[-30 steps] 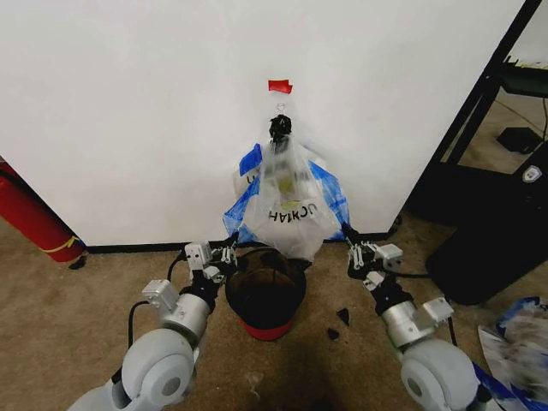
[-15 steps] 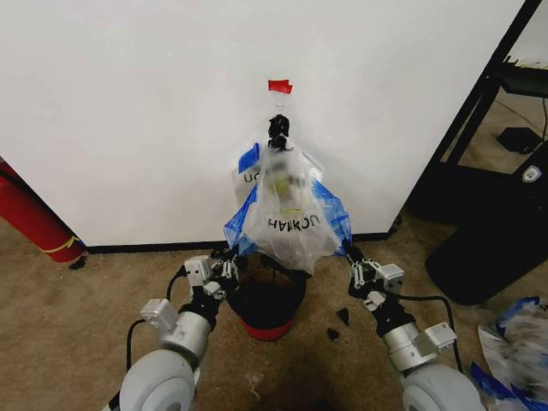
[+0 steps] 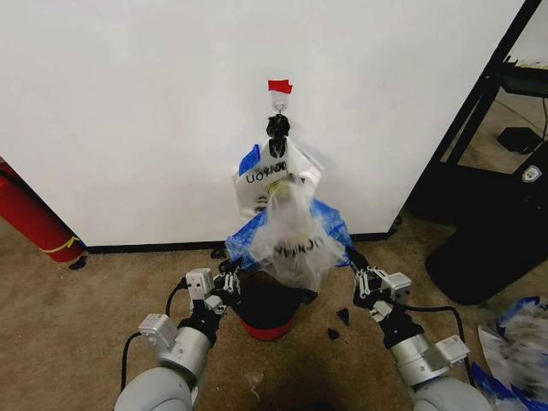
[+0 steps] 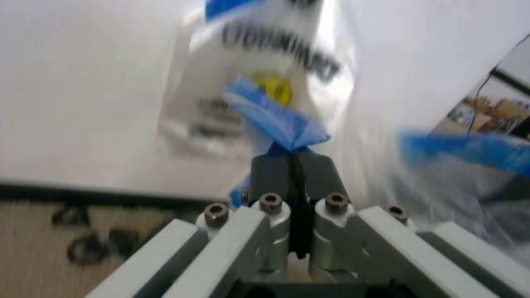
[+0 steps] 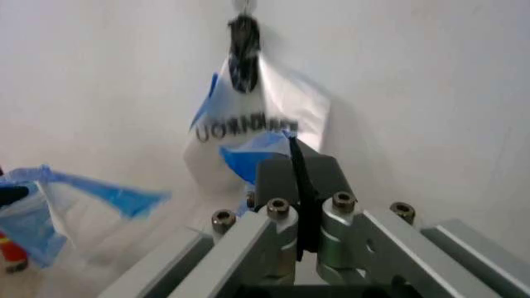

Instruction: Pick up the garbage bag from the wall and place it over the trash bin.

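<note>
We've got the thin, see-through plastic garbage bag w/ blue rim strips (image 3: 294,237) stretched between both grippers, low in front of the plain white wall (image 3: 128,111). It sits just above the small round black trash bin w/ a red band at its base (image 3: 267,310), and its crinkly body bunches up over the bin's mouth. We can't tell if the film touches the bin rim.

Left gripper (image 3: 229,276) is at the bin's left edge. In our left wrist view its jaws are pressed together, no gap, pinching a fold of the blue rim strip (image 4: 277,121). Right gripper (image 3: 353,257) is at the bin's right side, a bit higher. Right wrist view shows the same: jaws closed tight on a piece of the blue strip (image 5: 252,155).

Behind the clear bag, a white shopping bag w/ black lettering (image 3: 264,181) hangs from the small hook under a red tape mark (image 3: 279,86), against the wall. Its knotted black top sits right at the hook.

Red cylinder (image 3: 32,218) leans at the far left by the black baseboard. Dark furniture (image 3: 492,231) stands on the carpet to the right.
</note>
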